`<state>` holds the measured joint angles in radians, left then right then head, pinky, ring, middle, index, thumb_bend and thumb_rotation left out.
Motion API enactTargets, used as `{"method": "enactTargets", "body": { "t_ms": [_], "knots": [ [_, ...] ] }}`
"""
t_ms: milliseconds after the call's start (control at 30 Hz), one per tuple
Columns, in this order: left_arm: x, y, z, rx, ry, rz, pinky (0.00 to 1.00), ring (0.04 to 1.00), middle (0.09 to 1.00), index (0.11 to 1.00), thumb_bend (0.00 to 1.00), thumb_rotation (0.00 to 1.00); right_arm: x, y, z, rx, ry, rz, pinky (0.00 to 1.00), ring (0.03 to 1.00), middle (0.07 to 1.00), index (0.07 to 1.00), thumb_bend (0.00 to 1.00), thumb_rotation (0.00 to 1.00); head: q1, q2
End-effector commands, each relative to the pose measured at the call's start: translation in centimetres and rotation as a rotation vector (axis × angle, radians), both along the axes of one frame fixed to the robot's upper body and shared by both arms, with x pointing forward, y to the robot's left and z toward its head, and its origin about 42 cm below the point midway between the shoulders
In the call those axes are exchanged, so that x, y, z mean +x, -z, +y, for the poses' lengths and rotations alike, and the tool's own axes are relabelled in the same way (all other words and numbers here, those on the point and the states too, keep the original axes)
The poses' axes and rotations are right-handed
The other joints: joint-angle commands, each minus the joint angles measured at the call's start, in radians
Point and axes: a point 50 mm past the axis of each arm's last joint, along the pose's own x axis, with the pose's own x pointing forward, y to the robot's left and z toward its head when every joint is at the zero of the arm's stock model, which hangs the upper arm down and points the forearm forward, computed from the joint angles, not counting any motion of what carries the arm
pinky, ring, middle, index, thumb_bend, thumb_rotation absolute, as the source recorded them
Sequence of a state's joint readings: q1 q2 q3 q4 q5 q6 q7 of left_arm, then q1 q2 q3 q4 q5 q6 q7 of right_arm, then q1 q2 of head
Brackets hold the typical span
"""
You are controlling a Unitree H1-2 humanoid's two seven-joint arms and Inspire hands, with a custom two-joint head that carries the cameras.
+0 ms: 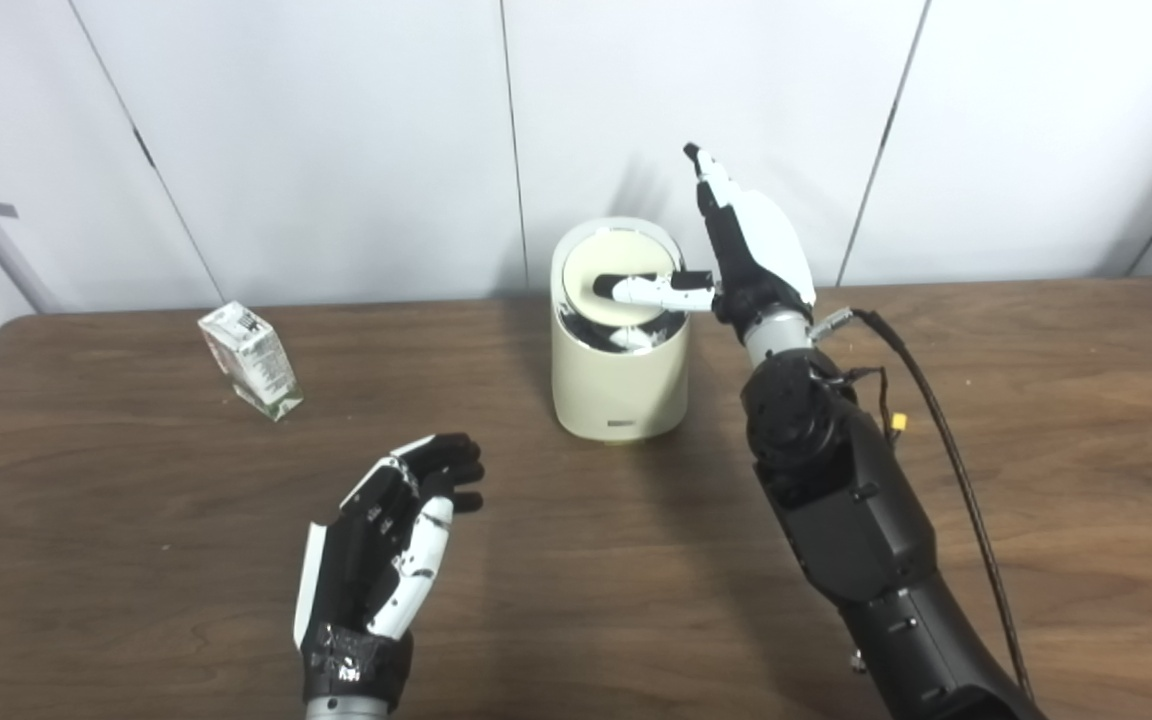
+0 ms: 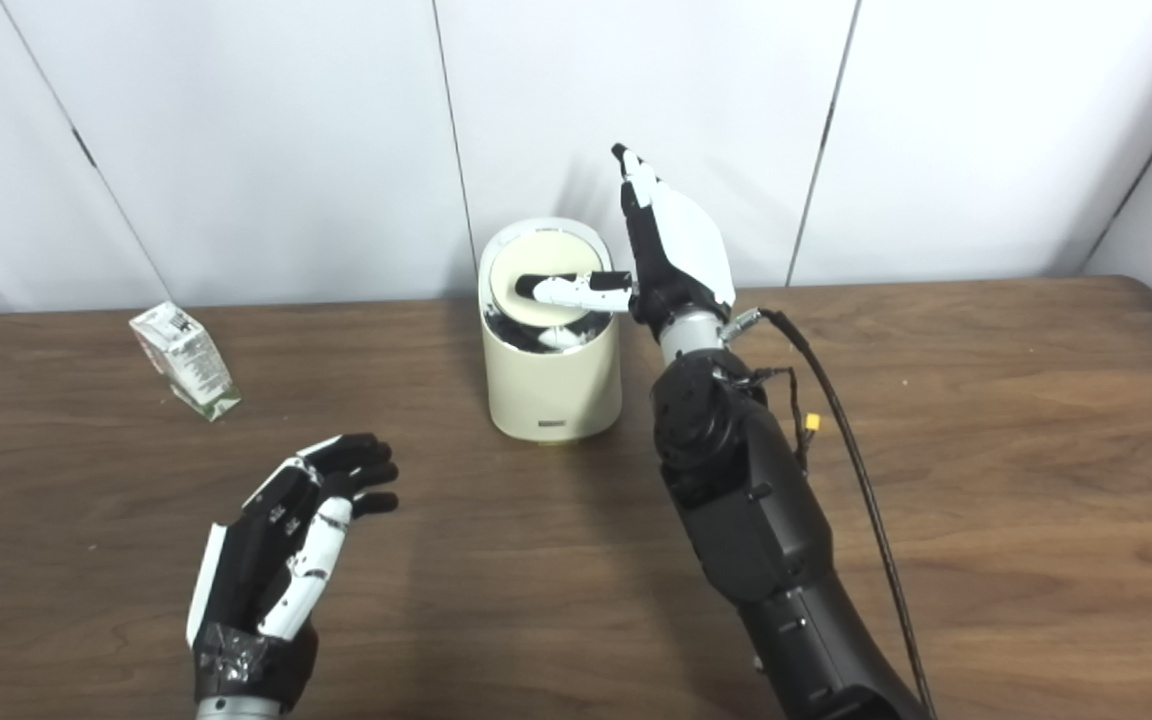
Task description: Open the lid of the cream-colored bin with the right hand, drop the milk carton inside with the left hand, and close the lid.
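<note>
The cream-colored bin (image 1: 620, 385) stands at the back middle of the wooden table. Its round lid (image 1: 616, 268) is shut, with a shiny chrome rim showing below its near edge. My right hand (image 1: 746, 245) is raised beside the bin's right side, fingers pointing up and apart, while its thumb (image 1: 661, 291) reaches left across the lid and rests on it. The milk carton (image 1: 249, 360), white with green print, stands tilted at the back left. My left hand (image 1: 391, 530) hovers open over the table's near left, well short of the carton, holding nothing.
A black cable (image 1: 946, 440) runs along the right forearm (image 1: 846, 500) down to the lower edge. White wall panels (image 1: 336, 140) rise just behind the table's far edge. Bare wood (image 1: 1066, 420) lies to the right of the arm.
</note>
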<state>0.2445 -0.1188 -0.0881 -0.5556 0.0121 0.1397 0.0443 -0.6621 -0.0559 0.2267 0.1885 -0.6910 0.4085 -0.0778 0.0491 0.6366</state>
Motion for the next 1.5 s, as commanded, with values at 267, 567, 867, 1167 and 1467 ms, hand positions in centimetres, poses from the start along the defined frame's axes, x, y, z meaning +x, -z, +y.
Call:
{"method": "enactTargets", "body": {
  "t_ms": [267, 567, 867, 1167, 1467],
  "knots": [
    [-1.5, -0.1, 0.4, 0.01, -0.025, -0.002, 0.65, 0.711, 0.718, 0.695, 0.24, 0.38, 1.2, -2.4, -0.2, -0.013, -0.014, -0.117, 0.93, 0.993, 1.0, 0.989, 0.88, 0.38, -0.005, 0.003],
    [-1.4, 0.1, 0.7, 0.011, -0.031, 0.004, 0.66, 0.71, 0.715, 0.697, 0.25, 0.39, 0.4, -1.5, -1.2, -0.049, -0.039, -0.099, 0.93, 0.98, 0.988, 0.972, 0.94, 0.38, -0.012, 0.002],
    [-0.9, 0.3, 0.6, 0.016, -0.029, -0.001, 0.66, 0.71, 0.713, 0.696, 0.27, 0.41, 0.5, -0.3, -1.6, -0.147, -0.028, -0.119, 0.91, 0.97, 0.979, 0.966, 0.99, 0.29, -0.006, -0.001],
    [-0.9, 0.5, 0.5, 0.022, -0.029, -0.003, 0.65, 0.709, 0.711, 0.694, 0.27, 0.41, 0.2, 0.5, -1.5, -0.188, -0.04, -0.121, 0.93, 0.974, 0.985, 0.975, 0.98, 0.32, -0.01, -0.005],
    [-0.7, 0.5, 0.4, 0.012, -0.028, -0.003, 0.65, 0.706, 0.708, 0.688, 0.26, 0.39, -0.8, -0.6, -1.3, -0.074, -0.092, -0.124, 0.96, 0.995, 0.999, 0.988, 0.87, 0.68, -0.01, -0.009]
  ]
}}
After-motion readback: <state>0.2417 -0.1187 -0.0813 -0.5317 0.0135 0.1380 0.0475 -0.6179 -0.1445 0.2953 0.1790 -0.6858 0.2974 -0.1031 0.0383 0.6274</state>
